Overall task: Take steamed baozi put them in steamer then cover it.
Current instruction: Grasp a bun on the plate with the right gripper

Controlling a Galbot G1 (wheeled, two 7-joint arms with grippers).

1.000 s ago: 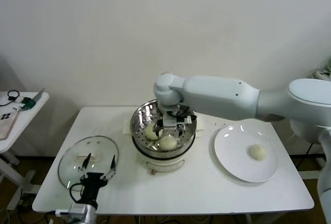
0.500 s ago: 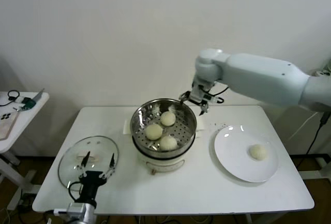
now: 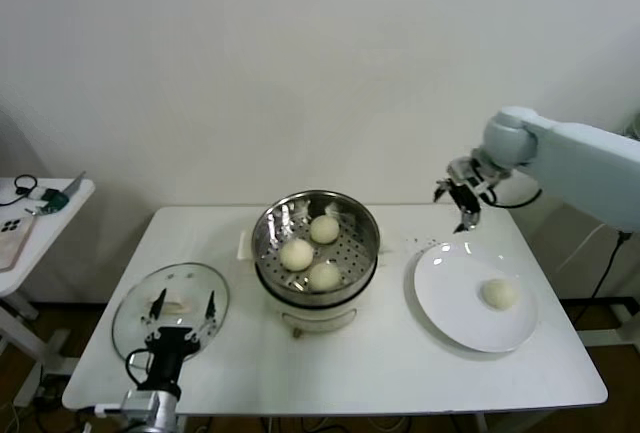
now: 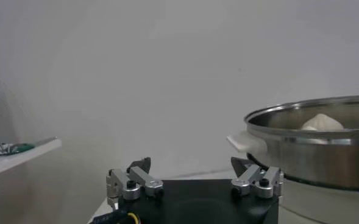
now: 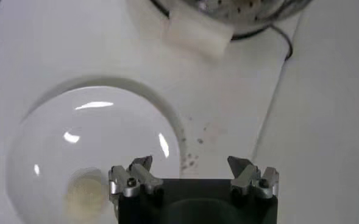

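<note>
Above the far edge of the plate (image 3: 440,303), the right gripper (image 3: 462,196) hangs with fingers spread wide and nothing in them, and the last bun (image 3: 499,294) sits just below, towards the plate's right side. Three buns (image 3: 297,254) already lie in the steamer (image 3: 270,228) at mid-table. Low at the front left, the left gripper (image 3: 183,310) waits spread over the glass lid (image 3: 135,303). Risk now, I'd say: a soft round bun on a slick plate could skid or get squashed if the fingers come down off-centre
</note>
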